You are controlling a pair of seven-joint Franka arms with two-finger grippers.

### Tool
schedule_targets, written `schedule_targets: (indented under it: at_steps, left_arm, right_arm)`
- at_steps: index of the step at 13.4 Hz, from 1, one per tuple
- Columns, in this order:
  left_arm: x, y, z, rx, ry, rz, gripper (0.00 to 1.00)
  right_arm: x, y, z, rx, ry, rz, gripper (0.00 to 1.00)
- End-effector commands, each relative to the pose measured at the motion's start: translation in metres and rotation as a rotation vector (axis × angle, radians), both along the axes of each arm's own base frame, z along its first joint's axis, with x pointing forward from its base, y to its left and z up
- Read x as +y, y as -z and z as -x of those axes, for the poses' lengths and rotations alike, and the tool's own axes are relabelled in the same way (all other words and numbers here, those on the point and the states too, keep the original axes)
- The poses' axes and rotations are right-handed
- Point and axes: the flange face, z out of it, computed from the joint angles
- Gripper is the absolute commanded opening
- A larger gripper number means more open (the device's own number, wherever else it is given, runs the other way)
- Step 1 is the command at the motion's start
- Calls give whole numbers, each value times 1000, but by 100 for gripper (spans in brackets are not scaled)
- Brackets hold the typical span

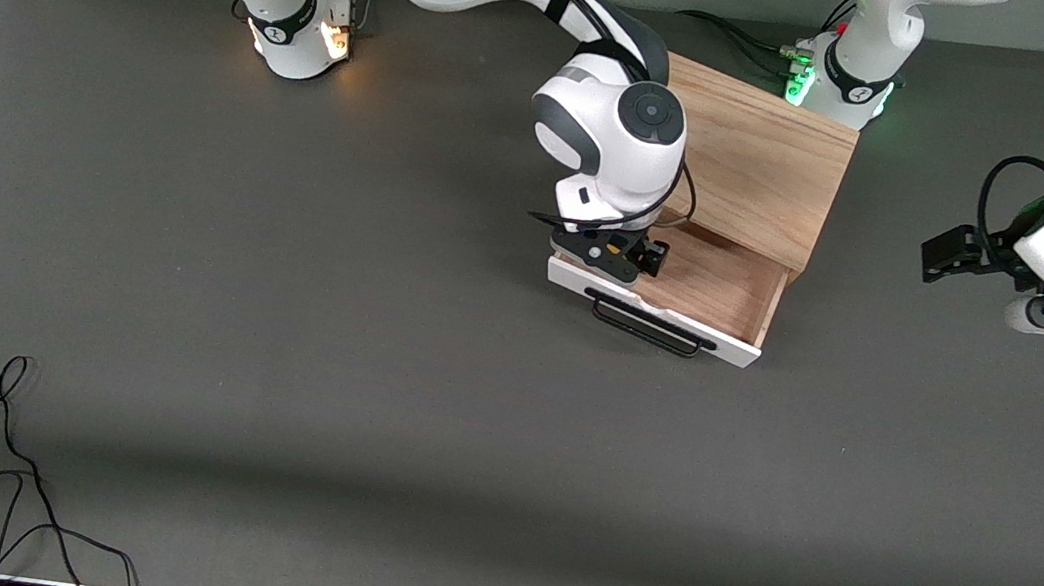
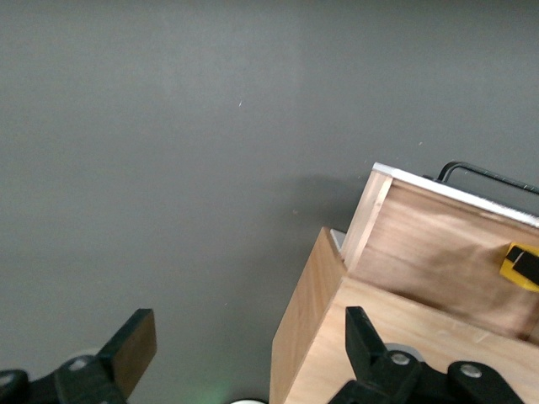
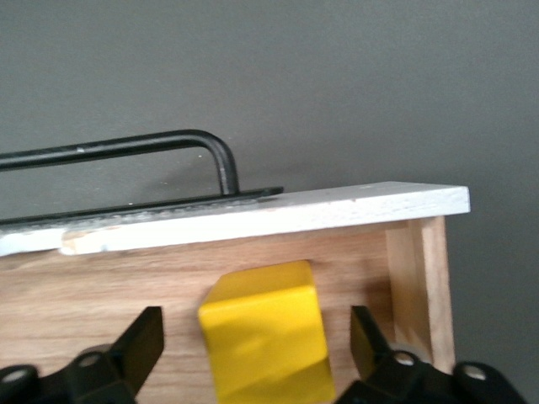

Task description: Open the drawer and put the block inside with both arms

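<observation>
The shallow light-wood drawer (image 1: 714, 288) with white front panel stood pulled out of the light oak box cabinet (image 1: 761, 163). The right tool (image 1: 623, 256) hung inside it at the corner toward the right arm's end, fingers spread apart, the small yellow cube block (image 3: 265, 332) lying free between them. The left tool (image 1: 951, 254) waited open over the bench's (image 1: 272, 351) left-arm end.

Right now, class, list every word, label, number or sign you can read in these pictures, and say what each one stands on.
None can be read.
Small dark marks on the right arm's base: too small to read.
Drawer, yellow block, cabinet and table: no text shows.
</observation>
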Motion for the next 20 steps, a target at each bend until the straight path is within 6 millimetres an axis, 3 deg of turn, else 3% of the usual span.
schedule_targets:
  at_steps: [1,4,5,6,10,12,16,18,20]
  left_arm:
    - [8,-3,1,3,52,-4,100]
    - [4,-2,2,2,58,-6,100]
    - [5,-2,2,2,57,-6,100]
    - [6,-2,1,2,55,-4,100]
    - [8,-2,0,0,52,-4,100]
    - [7,-2,-1,-4,52,-2,100]
    - [1,-11,-9,-68,63,5,100]
    - [1,-10,-7,-53,64,3,100]
    - [0,-10,-7,-53,67,4,100]
  right_arm:
    - [-4,-44,4,-9,24,11,100]
    - [-28,-117,4,2,39,14,100]
    - [-49,-148,-6,5,63,3,100]
    - [-74,-177,-17,5,81,-10,100]
    - [-194,-249,-38,40,-9,-25,100]
    - [-258,-275,-48,54,-96,-22,100]
    - [-391,-307,-68,46,-268,-17,100]
    - [-456,-309,-76,46,-368,-11,100]
    - [-501,-311,-87,44,-428,-7,100]
